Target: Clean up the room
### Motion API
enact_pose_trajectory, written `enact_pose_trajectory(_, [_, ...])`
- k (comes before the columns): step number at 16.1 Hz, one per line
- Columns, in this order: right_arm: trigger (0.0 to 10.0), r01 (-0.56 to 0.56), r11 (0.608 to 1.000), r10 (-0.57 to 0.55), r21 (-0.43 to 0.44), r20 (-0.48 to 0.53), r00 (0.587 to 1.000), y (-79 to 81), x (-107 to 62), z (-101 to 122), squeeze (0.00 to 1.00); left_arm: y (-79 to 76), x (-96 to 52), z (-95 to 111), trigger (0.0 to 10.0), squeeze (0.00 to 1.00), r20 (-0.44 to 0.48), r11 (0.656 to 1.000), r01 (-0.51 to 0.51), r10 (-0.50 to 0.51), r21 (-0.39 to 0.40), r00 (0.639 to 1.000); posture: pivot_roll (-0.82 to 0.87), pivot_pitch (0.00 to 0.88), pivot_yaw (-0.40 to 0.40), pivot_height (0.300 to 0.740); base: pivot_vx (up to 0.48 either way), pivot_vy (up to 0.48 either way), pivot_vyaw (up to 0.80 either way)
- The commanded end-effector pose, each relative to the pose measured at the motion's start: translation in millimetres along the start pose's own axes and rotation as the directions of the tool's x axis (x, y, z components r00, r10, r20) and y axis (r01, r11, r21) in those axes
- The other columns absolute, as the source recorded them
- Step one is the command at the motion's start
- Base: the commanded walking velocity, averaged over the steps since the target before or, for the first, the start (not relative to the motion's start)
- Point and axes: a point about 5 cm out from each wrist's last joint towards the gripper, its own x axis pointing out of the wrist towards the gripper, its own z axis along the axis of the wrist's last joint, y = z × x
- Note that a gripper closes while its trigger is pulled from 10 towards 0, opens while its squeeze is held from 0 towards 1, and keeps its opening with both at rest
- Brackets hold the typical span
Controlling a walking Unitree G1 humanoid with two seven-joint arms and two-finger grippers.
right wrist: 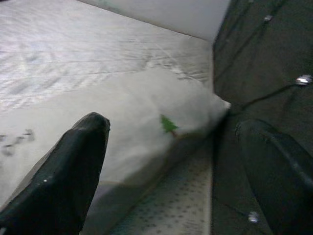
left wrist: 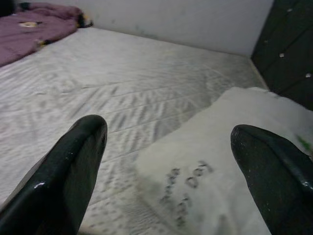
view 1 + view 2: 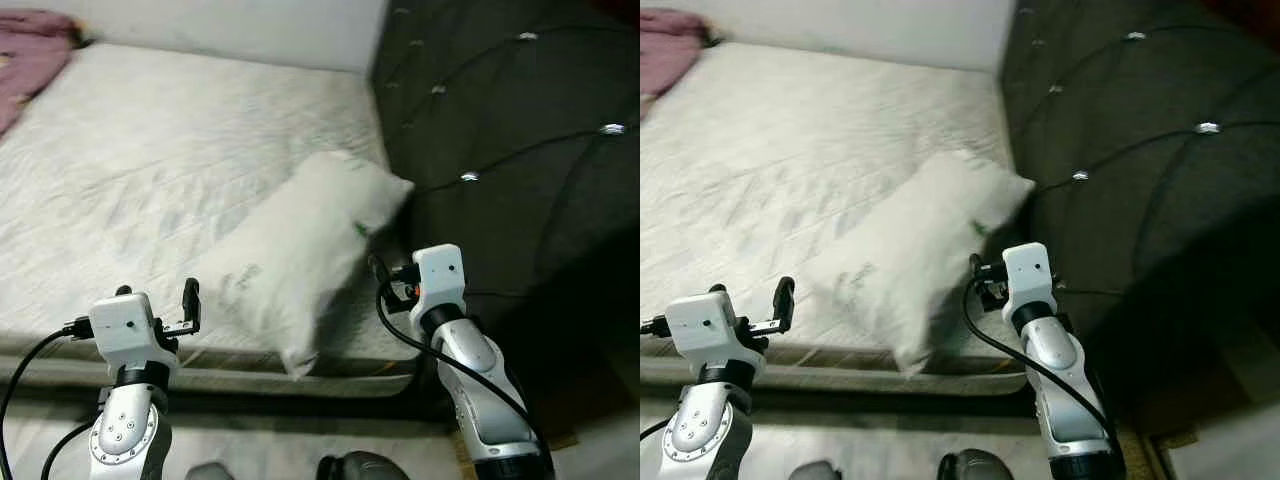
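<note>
Pillow [image 3: 300,265]: white, with a small green mark near its upper end and faint grey printing near its lower end. It lies slantwise on the mattress, upper corner close against the dark headboard, lower corner reaching the mattress's near edge. Nothing grips it.

Left gripper [image 2: 171,171]: fingers spread wide apart, holding nothing. In the head views it sits at the near edge of the mattress, just beside the pillow's lower left side. Its wrist camera looks between the two black fingers [image 2: 68,171] across the pillow's printed end and the bare mattress beyond.

Right gripper [image 1: 171,166]: fingers likewise spread wide, empty. It sits at the pillow's right side, in the gap between pillow and headboard. In the wrist view one finger [image 1: 68,166] stands before the pillow and the other before the headboard; whether either touches cannot be told.

Mattress [image 3: 150,160]: pale, quilted, bare of sheets, taking up most of the head views.

Headboard [image 3: 520,150]: dark, tufted, with shiny buttons, standing along the mattress's right side.

Purple cloth [image 3: 30,50]: bunched at the far left corner of the mattress, well apart from the pillow.

Wall [image 3: 250,25]: light, plain, behind the mattress.
</note>
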Motion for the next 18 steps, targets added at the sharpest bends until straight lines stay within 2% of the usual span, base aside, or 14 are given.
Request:
enact_pose_trajectory(1, [10.0, 0.004, 1.000, -0.004, 0.000, 0.011, 1.000, -1.9, -0.2, 4.6, 0.00, -2.6, 0.0, 3.1, 10.0, 0.00, 0.006, 1.000, 0.011, -0.011, -0.009, 1.000, 0.02, 0.084, -0.080, 0.740, 0.368, 0.000, 0.00])
enact_pose_trajectory(5, [10.0, 0.007, 1.000, -0.007, 0.008, 0.003, 1.000, -2.6, 0.8, 3.4, 0.00, -2.4, 1.1, 0.9, 10.0, 0.00, -0.009, 1.000, 0.003, -0.004, -0.008, 1.000, 0.02, 0.083, -0.081, 0.740, 0.137, 0.000, 0.00])
enact_pose_trajectory(9, [10.0, 0.008, 1.000, -0.008, 0.014, -0.005, 1.000, -2.5, 1.4, 2.4, 0.00, -1.4, 1.5, 0.4, 10.0, 0.00, -0.017, 1.000, -0.006, 0.006, -0.001, 1.000, 0.02, 0.083, -0.080, 0.740, 0.000, 0.000, -0.80])
enact_pose_trajectory(13, [10.0, 0.006, 1.000, -0.006, 0.019, -0.004, 1.000, -2.0, 1.3, 2.3, 0.00, -1.0, 1.8, -0.6, 10.0, 0.00, -0.027, 1.000, -0.010, 0.010, -0.013, 1.000, 0.02, 0.081, -0.080, 0.740, 0.000, 0.000, 0.00])
enact_pose_trajectory(18, [10.0, 0.003, 1.000, -0.003, 0.019, -0.007, 1.000, -1.7, 1.2, 2.1, 0.00, -1.5, 2.3, -1.0, 10.0, 0.00, -0.032, 0.999, -0.007, 0.006, -0.034, 0.999, 0.02, 0.083, -0.080, 0.740, 0.000, 0.439, 0.00])
